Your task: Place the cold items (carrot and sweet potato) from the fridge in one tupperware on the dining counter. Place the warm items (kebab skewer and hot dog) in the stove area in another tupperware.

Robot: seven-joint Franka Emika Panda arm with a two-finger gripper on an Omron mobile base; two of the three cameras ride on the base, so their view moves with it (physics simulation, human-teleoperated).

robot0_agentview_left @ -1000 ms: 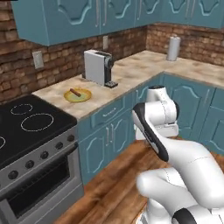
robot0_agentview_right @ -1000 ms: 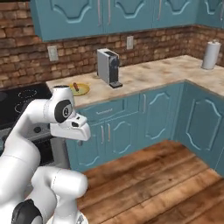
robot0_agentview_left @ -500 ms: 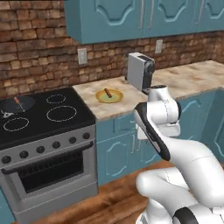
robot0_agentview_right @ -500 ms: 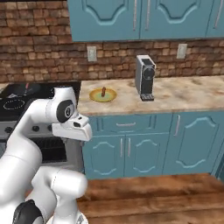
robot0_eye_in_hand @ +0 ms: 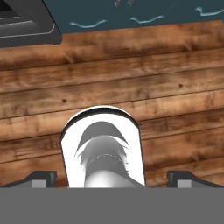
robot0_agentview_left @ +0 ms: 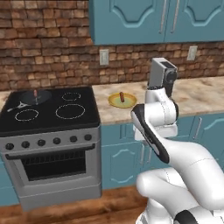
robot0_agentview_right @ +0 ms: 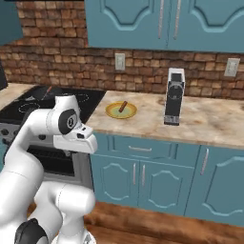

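Brick-backed counter (robot0_agentview_left: pixel 201 94) carries a yellow plate (robot0_agentview_left: pixel 122 100) whose small brownish item is indistinct; jaws (robot0_eye_in_hand: pixel 111 177) spread wide, empty, over floorboards (robot0_eye_in_hand: pixel 131 83).

arm (robot0_agentview_left: pixel 175 153): glossy white, chunky rounded links | joints: dark grey/black bands and round caps | finger tips (robot0_eye_in_hand: pixel 41 177): small, dark, boxy | no cables i can see

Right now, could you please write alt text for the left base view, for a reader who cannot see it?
A black cooktop over a steel oven front stands left of a beige counter bearing a yellow plate with a hot dog and a grey appliance. The white arm is folded in the foreground; a brick wall and teal cabinets are behind.
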